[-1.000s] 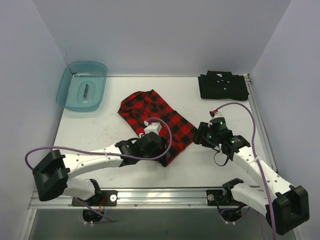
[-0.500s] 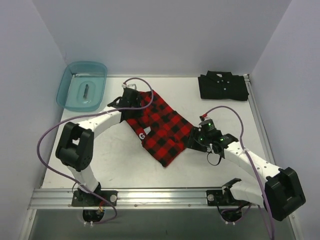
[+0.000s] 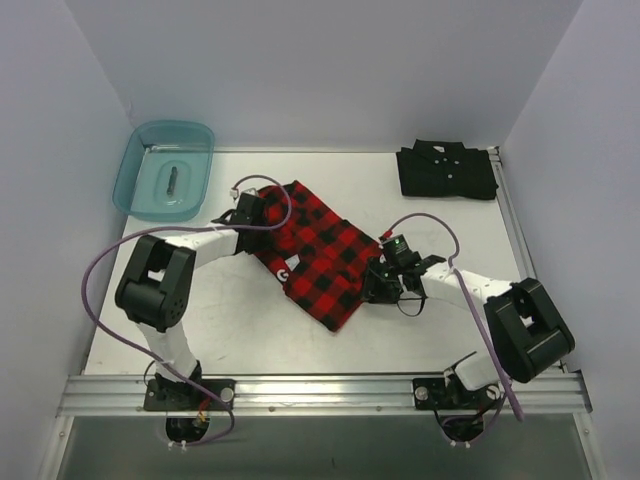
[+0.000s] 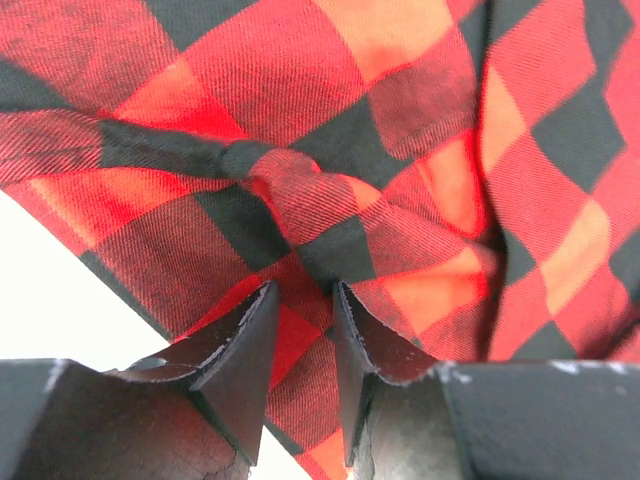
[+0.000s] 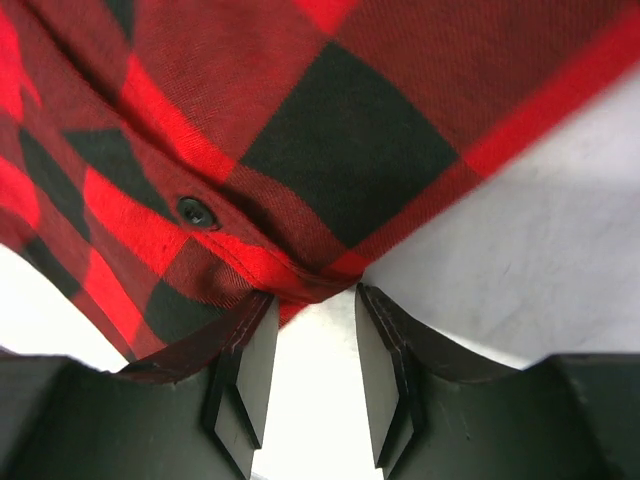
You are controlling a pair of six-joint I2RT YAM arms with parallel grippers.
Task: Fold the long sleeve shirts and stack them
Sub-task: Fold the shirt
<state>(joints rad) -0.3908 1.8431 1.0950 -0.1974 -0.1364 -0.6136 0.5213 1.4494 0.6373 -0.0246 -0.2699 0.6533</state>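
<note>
Open tabletop (image 3: 260, 340) along the near edge, easy passing there. Middle blocked by the plaid shirt (image 3: 318, 255) lying diagonal, with the left arm (image 3: 195, 241) reaching in on one side and the right arm (image 3: 465, 286) on the other. Back left taken by the teal bin (image 3: 165, 171), back right by the folded black shirt (image 3: 446, 172); bare strip between those two.
</note>
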